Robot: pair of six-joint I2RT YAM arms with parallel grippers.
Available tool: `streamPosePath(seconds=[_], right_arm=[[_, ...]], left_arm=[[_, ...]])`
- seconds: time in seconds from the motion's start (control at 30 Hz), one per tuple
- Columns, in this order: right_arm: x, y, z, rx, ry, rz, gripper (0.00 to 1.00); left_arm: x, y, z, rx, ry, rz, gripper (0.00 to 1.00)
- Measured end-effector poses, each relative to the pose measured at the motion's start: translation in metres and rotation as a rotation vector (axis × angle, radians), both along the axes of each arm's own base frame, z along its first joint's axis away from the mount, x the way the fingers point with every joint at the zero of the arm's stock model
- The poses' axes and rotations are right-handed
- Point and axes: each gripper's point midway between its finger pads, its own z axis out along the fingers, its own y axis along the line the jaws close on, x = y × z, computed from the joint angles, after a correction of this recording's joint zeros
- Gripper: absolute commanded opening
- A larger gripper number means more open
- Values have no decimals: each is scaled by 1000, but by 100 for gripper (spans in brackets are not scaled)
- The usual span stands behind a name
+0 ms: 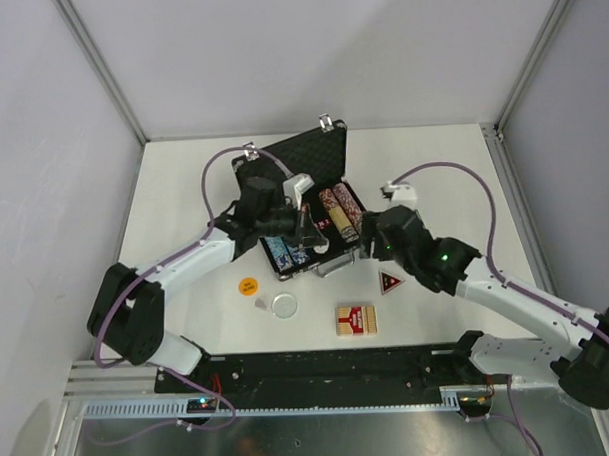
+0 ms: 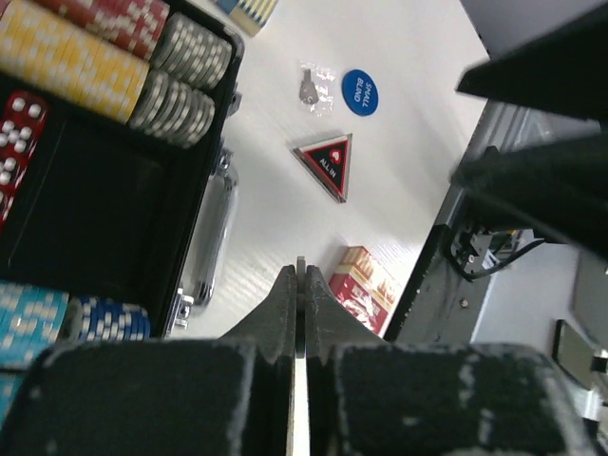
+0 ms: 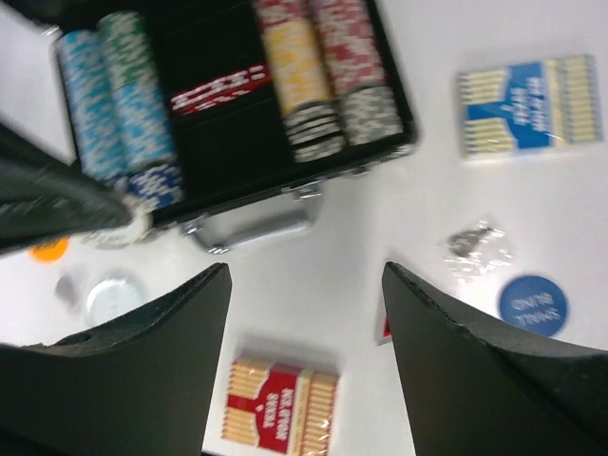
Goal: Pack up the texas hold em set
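Note:
The black silver-trimmed briefcase (image 1: 304, 156) lies open mid-table, lid up at the back. Rows of chips (image 2: 85, 57) and red dice (image 2: 19, 133) sit inside; an empty black compartment lies beside them. My left gripper (image 1: 303, 244) hovers over the case's front edge, shut on a thin white disc (image 2: 300, 263) seen edge-on. My right gripper (image 3: 306, 275) is open and empty, above the table by the case's right front corner. A red card deck (image 1: 357, 320), a red triangle (image 1: 390, 282) and a blue deck (image 3: 527, 104) lie outside the case.
An orange button (image 1: 247, 285), a white round button (image 1: 285, 306) and a small piece beside it lie front left. A blue "small blind" button (image 3: 532, 304) and a bagged key (image 3: 475, 249) lie right of the case. The black rail (image 1: 319, 366) runs along the near edge.

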Motion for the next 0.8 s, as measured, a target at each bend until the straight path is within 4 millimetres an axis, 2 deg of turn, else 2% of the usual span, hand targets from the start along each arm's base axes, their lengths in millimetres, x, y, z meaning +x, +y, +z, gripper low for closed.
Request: streamPosePath(seconds=[0.13,0.23,0.4,0.6,0.8], right_arm=[[19,-46,-15,23,38,-145,64],[26,-67,-24,39,73,-211,54],[39,-99,-23,85,88,-308,49],[45,-122,-14,130,79,-355,49],[46,-126,-14,162,101,-334,50]], left_arm=[[3,-26,-4,28,-79,-76,0],[9,-44,-12,47,-108,-119,0],[24,-73,-32,78,-140,-158,0],[37,-97,-47,101,-204,-188,0],[48,-113,-62,120,-255,-203,0]])
